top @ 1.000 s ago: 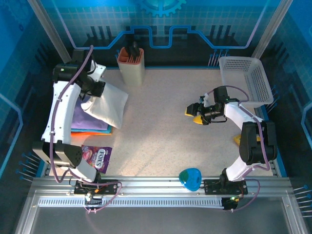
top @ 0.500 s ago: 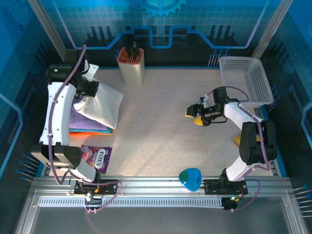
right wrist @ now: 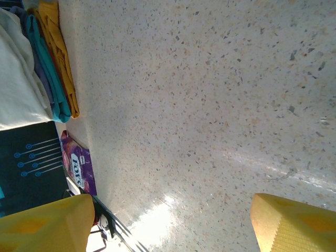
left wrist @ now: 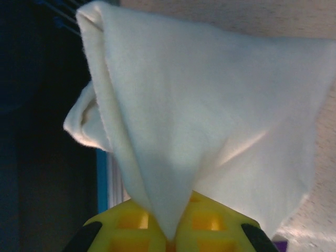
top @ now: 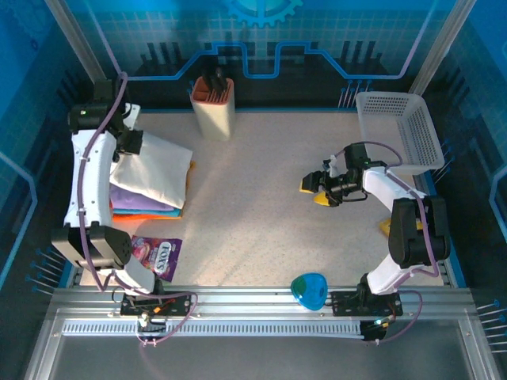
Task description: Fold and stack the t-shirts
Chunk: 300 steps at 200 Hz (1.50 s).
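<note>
At the far left, the left tool (top: 131,144) is pressed together on a pinch of the white t-shirt (top: 158,170). Its wrist view shows the cloth rising in a cone from between the yellow fingers (left wrist: 131,226), so the grip looks to be on a gathered fold rather than a flat edge. The shirt is already folded into a rough rectangle. It lies across the pile at the left edge of the counter (top: 261,214), on top of the lavender garment (top: 131,198), which sits over an orange-edged garment (top: 154,212). The right wrist view also shows a teal layer (right wrist: 52,94) between those two. The white shirt sits askew, with its far right corner reaching past the pile beneath, and the pinched part appears to be held up off it. Folding therefore seems finished and stacking nearly so; what is left is probably to let go and perhaps square the top shirt with the others. No loose shirt lies elsewhere on the counter. Just in front of the pile is a purple snack packet (top: 157,255), and a beige holder (top: 214,107) stands behind and to the right. Further right, well apart from the pile, the right tool (top: 317,188) hovers over bare counter with its fingers spread and nothing between them. A white basket (top: 400,127) sits in the far right corner.
</note>
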### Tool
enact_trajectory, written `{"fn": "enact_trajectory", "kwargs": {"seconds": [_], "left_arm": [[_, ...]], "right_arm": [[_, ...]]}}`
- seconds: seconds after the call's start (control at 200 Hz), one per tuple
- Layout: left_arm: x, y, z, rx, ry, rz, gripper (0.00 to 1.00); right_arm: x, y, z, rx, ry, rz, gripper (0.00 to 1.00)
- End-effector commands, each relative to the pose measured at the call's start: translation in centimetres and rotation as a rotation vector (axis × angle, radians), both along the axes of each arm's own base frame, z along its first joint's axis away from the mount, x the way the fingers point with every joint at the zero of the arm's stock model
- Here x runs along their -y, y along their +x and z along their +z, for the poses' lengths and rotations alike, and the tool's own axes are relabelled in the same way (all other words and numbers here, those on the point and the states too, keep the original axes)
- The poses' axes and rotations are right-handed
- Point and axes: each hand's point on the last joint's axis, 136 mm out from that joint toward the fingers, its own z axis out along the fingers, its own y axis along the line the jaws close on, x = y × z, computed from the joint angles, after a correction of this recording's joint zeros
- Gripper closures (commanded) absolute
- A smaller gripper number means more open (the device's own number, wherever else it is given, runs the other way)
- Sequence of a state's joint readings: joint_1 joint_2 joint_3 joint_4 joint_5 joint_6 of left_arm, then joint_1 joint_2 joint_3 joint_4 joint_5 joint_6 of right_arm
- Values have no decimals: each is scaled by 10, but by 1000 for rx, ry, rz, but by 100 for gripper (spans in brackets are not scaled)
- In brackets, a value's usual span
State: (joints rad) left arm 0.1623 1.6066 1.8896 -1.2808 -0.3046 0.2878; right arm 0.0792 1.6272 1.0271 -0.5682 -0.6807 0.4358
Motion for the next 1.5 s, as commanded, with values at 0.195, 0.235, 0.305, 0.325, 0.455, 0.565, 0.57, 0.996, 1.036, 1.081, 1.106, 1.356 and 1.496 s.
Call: {"fn": "enact_trajectory", "kwargs": {"seconds": [0.195, 0.235, 0.305, 0.325, 0.455, 0.565, 0.57, 0.996, 1.036, 1.081, 1.106, 1.356, 1.496], "left_arm": [[-50, 18, -27, 15, 166, 120, 100], [-51, 20, -29, 21, 172, 121, 100], [-55, 21, -30, 35, 192, 131, 100], [-57, 23, -30, 40, 198, 131, 100], [-65, 31, -35, 64, 223, 139, 100], [-68, 44, -38, 109, 231, 139, 100], [-68, 44, -38, 109, 231, 139, 100], [-63, 41, -84, 13, 146, 199, 100], [-64, 39, -89, -3, 148, 204, 100], [-65, 36, -93, -20, 151, 217, 100], [-65, 35, -96, -27, 141, 228, 92], [-68, 31, -107, -35, 92, 296, 18], [-61, 31, -115, -57, 47, 310, 14]], "right_arm": [[-26, -2, 1, -9, 55, 70, 21], [-26, -2, 1, -4, 53, 72, 21], [-26, 0, 1, -3, 56, 70, 21], [-26, 1, 1, -6, 58, 67, 21], [-30, -1, 5, -6, 80, 69, 21], [-29, -5, 9, 12, 68, 71, 21], [-29, -5, 9, 11, 68, 72, 21], [-30, -13, 7, 20, 59, 84, 21], [-30, -12, 7, 18, 60, 83, 21], [-31, -11, 7, 20, 62, 82, 21], [-31, -12, 6, 19, 65, 84, 21], [-31, -12, 5, 12, 65, 86, 21], [-30, -12, 4, 14, 59, 83, 21]]}}
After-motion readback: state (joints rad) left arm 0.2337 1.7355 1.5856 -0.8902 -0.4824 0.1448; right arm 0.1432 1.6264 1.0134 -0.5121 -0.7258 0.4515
